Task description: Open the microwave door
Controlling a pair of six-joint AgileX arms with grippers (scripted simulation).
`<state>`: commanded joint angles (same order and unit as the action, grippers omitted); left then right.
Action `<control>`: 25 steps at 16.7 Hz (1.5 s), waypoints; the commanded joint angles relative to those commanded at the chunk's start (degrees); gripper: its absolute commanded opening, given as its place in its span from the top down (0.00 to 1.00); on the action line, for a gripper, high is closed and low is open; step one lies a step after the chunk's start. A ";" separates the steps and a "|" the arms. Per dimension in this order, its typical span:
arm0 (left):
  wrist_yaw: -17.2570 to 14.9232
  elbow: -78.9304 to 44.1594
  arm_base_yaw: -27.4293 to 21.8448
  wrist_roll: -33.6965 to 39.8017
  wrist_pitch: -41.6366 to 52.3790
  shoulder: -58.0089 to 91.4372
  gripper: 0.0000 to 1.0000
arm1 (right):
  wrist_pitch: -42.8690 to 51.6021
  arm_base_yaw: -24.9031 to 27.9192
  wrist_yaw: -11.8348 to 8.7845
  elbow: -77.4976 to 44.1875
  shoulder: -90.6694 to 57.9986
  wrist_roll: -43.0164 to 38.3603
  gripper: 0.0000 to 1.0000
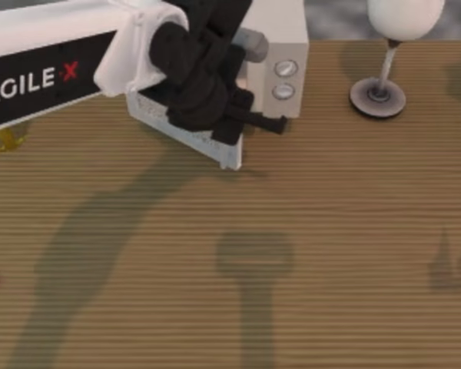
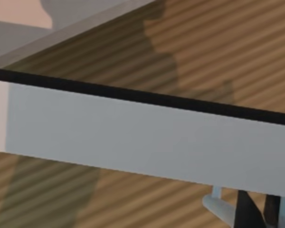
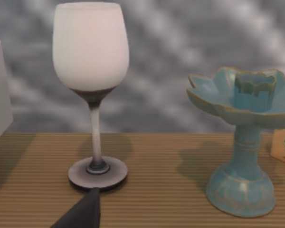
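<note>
Reaching in from the top view's left, the left arm bends over the microwave (image 1: 280, 46), its left gripper (image 1: 255, 123) at the free edge of the microwave door (image 1: 186, 132), swung partly out over the surface (image 1: 330, 231); finger spread cannot be told. Left wrist view shows the door's pale edge close up. Right wrist view shows a wine glass (image 3: 91, 71), a blue pedestal dish (image 3: 244, 137) and one dark finger (image 3: 83, 211) of the right gripper.

White wine glass (image 3: 91, 71) upright on wooden table (image 3: 161, 156), blue flower-shaped stand (image 3: 242, 142) apart, grey backdrop (image 3: 180, 57)
</note>
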<state>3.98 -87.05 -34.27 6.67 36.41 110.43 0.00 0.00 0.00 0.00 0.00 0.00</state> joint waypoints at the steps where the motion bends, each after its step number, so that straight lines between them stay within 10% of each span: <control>1: 0.00 0.00 0.00 0.00 0.00 0.00 1.00 | 0.00 0.00 0.00 0.00 0.00 0.00 0.00; 25: -4.48 5.89 2.22 -7.69 -1.71 -4.40 1.00 | 0.00 0.00 0.00 0.00 0.00 0.00 0.00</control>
<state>-0.49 -81.16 -32.06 -1.02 34.70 106.03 0.00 0.00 0.00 0.00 0.00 0.00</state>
